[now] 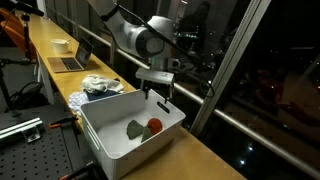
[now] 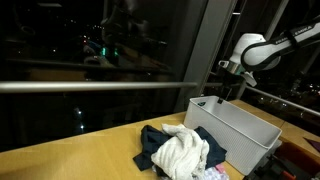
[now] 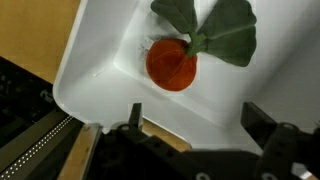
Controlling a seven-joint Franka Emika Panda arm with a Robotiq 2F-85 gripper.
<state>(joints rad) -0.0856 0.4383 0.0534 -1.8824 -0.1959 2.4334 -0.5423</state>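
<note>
At the claw (image 3: 195, 120): fingers spread wide, nothing gripped, nothing touched. Held above the white bin (image 1: 100, 135), over the wall nearest the window. Below the claw, apart from both fingertips and within the span between them in the wrist view: red round item (image 3: 172, 63), lying on the bin floor near a corner. Touching it on the far side: green leafy piece (image 3: 205, 25). Bin set across the bench (image 1: 200, 150), reaching the edge away from the window. Just beside the bin, toward the far end of the bench: heap of cloths (image 2: 180, 150). Farther toward that end: open laptop (image 1: 70, 62) and a small bowl (image 1: 60, 45).
</note>
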